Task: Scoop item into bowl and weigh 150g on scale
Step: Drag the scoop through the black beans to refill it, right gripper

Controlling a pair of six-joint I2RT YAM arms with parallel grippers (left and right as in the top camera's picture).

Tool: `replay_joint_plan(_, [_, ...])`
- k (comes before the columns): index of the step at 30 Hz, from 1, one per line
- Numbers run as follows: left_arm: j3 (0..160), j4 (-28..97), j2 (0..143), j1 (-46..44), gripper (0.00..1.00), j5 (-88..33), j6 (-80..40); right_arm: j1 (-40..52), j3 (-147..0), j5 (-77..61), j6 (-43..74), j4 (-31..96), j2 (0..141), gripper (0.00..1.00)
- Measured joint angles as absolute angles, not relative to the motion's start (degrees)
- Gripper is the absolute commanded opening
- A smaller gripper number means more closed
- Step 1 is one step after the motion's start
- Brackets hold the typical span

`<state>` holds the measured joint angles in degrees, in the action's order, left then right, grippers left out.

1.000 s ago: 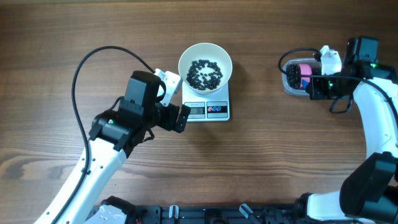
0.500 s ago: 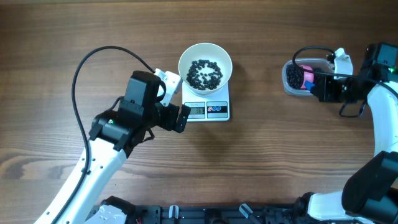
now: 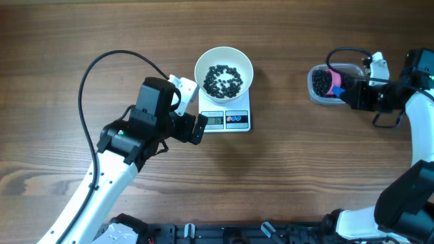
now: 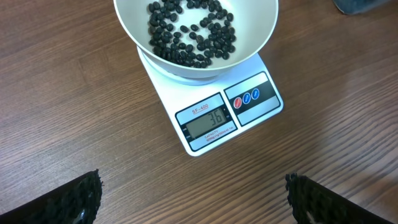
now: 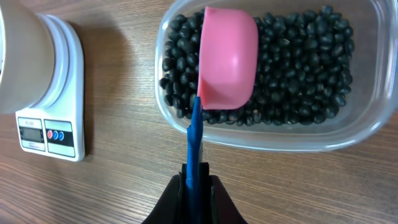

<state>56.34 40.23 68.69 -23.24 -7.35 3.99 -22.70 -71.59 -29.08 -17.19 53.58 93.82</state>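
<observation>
The right tool (image 5: 198,180) has shifted rightward, clenched on the blue handle (image 5: 194,140) of the pink scoop (image 5: 227,59), whose cup lies over the black beans (image 5: 298,74) in the clear tub (image 5: 368,127). The left tool (image 4: 196,200) hangs released near the scale (image 4: 168,93), which carries the white bowl (image 4: 258,25) of beans.

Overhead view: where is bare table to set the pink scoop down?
Free: between the scale and the tub; also the strip in front of the scale. Crowded: left of the scale, by the left tool.
</observation>
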Motion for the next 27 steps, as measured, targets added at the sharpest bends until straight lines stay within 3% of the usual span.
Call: replay_joint_plan(27, [56.3,40.2,68.7,-23.2,1.0,-7.4,4.0,-37.8,-71.3,-48.5,-7.5,55.4,96.5,0.04])
